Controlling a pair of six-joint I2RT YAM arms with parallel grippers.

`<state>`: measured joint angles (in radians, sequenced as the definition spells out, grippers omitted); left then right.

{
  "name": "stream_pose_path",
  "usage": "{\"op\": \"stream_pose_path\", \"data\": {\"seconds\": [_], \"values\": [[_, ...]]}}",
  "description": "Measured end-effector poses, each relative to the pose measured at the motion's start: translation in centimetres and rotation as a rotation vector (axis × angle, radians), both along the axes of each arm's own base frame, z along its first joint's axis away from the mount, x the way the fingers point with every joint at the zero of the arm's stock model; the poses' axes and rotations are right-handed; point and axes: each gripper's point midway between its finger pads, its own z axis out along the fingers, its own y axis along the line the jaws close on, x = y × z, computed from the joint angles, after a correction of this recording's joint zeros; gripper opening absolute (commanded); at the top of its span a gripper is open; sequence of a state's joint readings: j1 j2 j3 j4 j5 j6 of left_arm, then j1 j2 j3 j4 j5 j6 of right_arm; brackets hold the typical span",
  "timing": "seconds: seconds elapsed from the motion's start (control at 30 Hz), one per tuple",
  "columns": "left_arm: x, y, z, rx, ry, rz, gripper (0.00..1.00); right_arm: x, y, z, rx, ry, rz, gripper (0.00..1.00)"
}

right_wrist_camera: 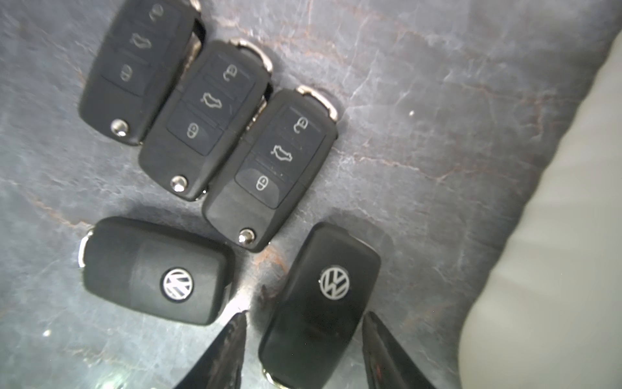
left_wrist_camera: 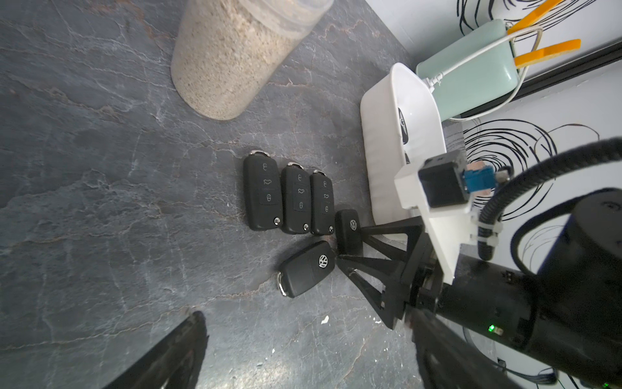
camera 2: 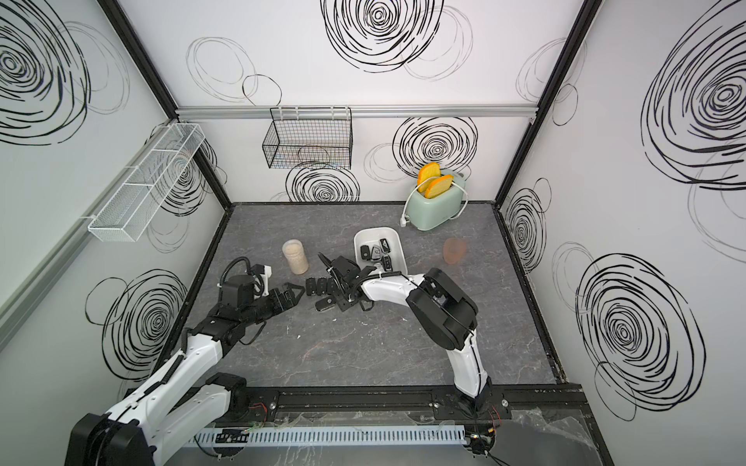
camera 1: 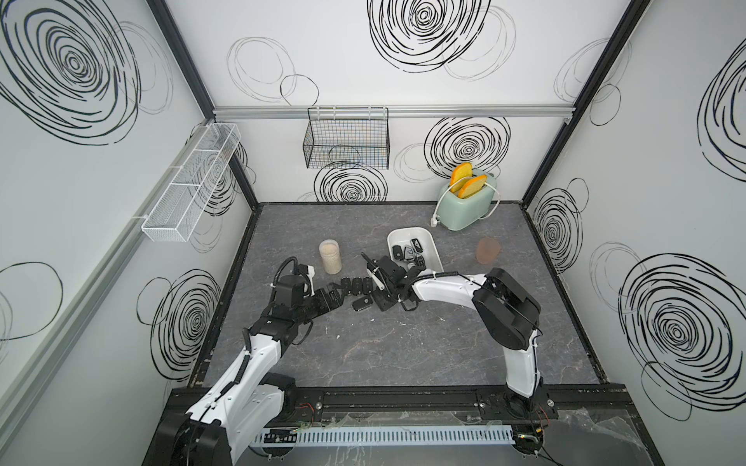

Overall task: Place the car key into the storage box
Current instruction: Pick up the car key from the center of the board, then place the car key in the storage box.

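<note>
Car key (right_wrist_camera: pixel 319 303): we see it flat on the worktop (camera 1: pixel 403 343), badge up, outside the storage box (camera 1: pixel 428 241) and just beside its near wall.
Right jaws: we find them parted, one finger (right_wrist_camera: pixel 232 347) on each side of the car key, with a strip of worktop showing on one side; nothing is gripped.
Left jaws: released wide and holding nothing, near the end of the key row farthest from the box.
Row of three keys (right_wrist_camera: pixel 215 118): buttons up, packed side by side, just beyond the car key.
Fifth key (right_wrist_camera: pixel 151 269): badge up, lying crosswise next to the car key, apart from it.
Storage box: we see several keys (camera 1: pixel 407 254) lying inside.
Jar of grains (camera 1: pixel 330 256): upright, beyond the row.
</note>
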<state>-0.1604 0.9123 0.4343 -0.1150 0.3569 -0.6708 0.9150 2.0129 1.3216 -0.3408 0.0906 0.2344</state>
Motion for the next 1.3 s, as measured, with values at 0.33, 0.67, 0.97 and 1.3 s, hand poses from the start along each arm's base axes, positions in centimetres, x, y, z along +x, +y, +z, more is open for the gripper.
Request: {"op": "stream_pose_path", "data": {"seconds": [0.33,0.67,0.97,1.3], "values": [[0.0,0.0,-0.1,0.001,0.003,0.001,0.98,0.2,0.3,0.0,-0.038,-0.029,-0.002,0.3],[-0.1,0.0,-0.1,0.001,0.005,0.0,0.98,0.1,0.4,1.3,-0.023,-0.023,0.004,0.29],[0.6,-0.1,-0.2,0.013,0.026,-0.009,0.98,2.1,0.1,9.9,0.14,-0.127,-0.034,0.29],[1.0,-3.0,-0.2,0.04,0.035,-0.097,0.98,7.2,-5.9,13.9,0.2,-0.2,-0.192,0.29]]}}
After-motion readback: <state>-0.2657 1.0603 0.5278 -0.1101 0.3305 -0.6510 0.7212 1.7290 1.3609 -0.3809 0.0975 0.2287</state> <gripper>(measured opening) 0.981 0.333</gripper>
